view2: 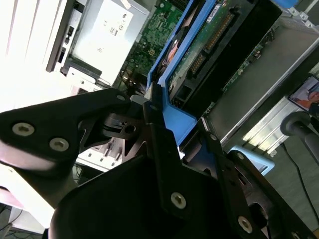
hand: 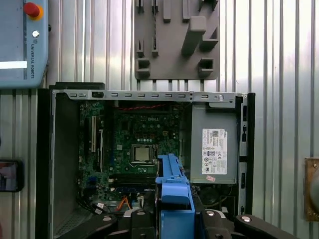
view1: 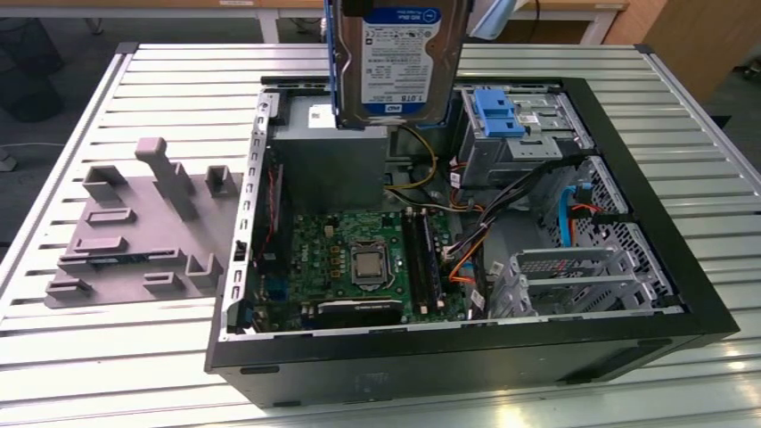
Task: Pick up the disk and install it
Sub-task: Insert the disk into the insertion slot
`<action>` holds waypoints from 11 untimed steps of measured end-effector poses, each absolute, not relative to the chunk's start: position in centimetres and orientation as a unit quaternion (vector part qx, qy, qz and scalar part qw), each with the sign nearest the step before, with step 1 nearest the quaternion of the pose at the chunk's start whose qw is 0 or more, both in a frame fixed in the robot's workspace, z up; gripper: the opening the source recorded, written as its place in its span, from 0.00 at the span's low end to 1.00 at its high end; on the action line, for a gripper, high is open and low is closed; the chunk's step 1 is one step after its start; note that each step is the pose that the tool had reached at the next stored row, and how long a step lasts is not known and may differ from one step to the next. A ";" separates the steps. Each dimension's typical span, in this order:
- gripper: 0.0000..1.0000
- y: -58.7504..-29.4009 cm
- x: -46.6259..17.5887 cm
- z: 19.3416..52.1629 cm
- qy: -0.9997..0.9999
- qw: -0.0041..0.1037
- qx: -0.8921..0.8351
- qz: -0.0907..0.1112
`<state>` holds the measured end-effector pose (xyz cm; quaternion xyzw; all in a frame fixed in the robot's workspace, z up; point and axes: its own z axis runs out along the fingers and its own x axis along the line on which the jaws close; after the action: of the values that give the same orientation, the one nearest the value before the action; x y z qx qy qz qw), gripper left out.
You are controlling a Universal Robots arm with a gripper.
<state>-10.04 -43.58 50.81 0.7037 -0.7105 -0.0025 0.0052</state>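
The disk [view1: 396, 62], a silver-grey drive with a white-and-blue label, hangs upright in its blue carrier frame above the back of the open computer case [view1: 666, 267], over the power supply [view1: 327, 165]. In the second wrist view my gripper [view2: 174, 124] is shut on the carrier's blue end, black fingers [view2: 152, 107] on either side, and the disk's [view2: 209, 35] circuit-board side faces sideways. In the first wrist view the blue carrier [hand: 172, 191] sticks out from my gripper [hand: 174, 219] over the motherboard [hand: 139, 144].
A blue plastic bracket [view1: 497, 114] sits in the drive bay at the case's back right. A grey moulded fixture block [view1: 143, 223] with posts lies on the slatted metal table [view1: 107, 366] at the exterior view's left. Cables and a metal cage [view1: 571, 276] fill the case's right side.
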 end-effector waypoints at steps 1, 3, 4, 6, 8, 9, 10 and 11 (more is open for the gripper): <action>0.36 -44.0 -10.0 50.8 -0.710 0.005 0.704 -0.002; 0.36 -44.7 -10.0 50.8 -0.710 0.005 0.704 -0.002; 0.36 -45.0 -10.0 50.7 -0.710 0.005 0.704 -0.003; 0.36 -45.6 -10.0 50.7 -0.711 0.005 0.704 -0.002; 0.36 -46.2 -10.0 50.7 -0.710 0.005 0.704 -0.003; 0.36 -46.6 -10.0 50.7 -0.710 0.005 0.704 -0.002; 0.36 -47.0 -10.0 50.7 -0.710 0.005 0.704 -0.002; 0.36 -47.3 -10.0 50.7 -0.710 0.005 0.704 -0.002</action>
<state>-10.04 -47.33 50.68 0.7037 -0.7105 -0.0025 0.0053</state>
